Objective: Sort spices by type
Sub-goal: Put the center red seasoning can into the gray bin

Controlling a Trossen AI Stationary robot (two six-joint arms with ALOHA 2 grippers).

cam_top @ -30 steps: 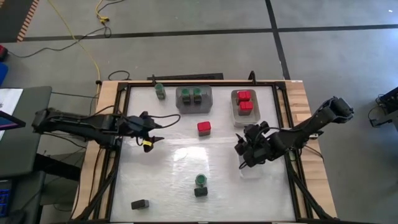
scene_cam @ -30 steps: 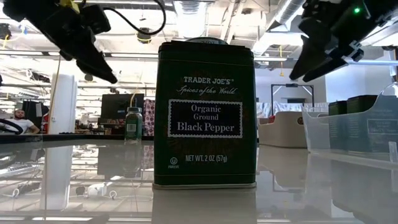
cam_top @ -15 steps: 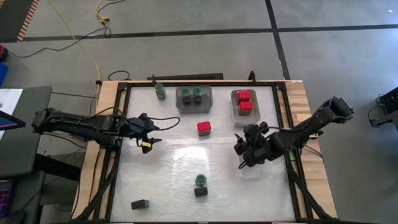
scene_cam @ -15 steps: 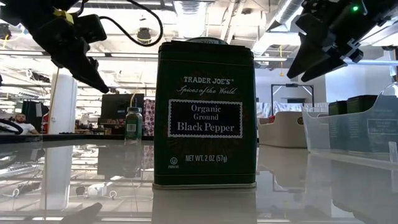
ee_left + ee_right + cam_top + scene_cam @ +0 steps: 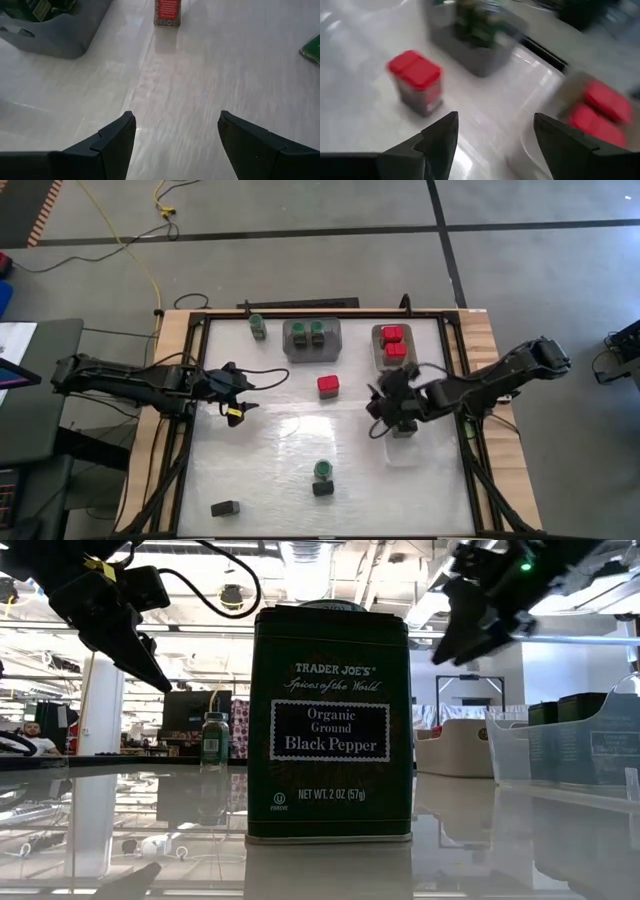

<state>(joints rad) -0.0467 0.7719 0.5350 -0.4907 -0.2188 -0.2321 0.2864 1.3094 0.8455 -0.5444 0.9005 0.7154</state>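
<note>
A red-topped spice container (image 5: pixel 328 386) stands alone on the white table, also in the right wrist view (image 5: pixel 415 82) and the left wrist view (image 5: pixel 167 12). My right gripper (image 5: pixel 380 412) hovers open just right of it, above the table, fingers empty (image 5: pixel 492 137). My left gripper (image 5: pixel 240 412) hangs open over the table's left part (image 5: pixel 175 135). A green-lidded jar (image 5: pixel 323 470) stands at the near middle, with the black pepper tin (image 5: pixel 330 725) right in front of it. Another dark block (image 5: pixel 225 508) lies near the front left, and a green-lidded jar (image 5: pixel 258 327) stands at the far edge.
A grey tray (image 5: pixel 311 350) at the far middle holds two green-lidded jars. A second tray (image 5: pixel 380 355) at the far right holds two red-topped containers. A clear tray (image 5: pixel 560 750) with dark blocks stands at the right. Bare table lies in the middle.
My right gripper has swung toward the table's left and far edge, closer to the lone red-topped container, rolling at the wrist as it went. It stays open. My left gripper has tipped slightly downward. No spice container has moved.
</note>
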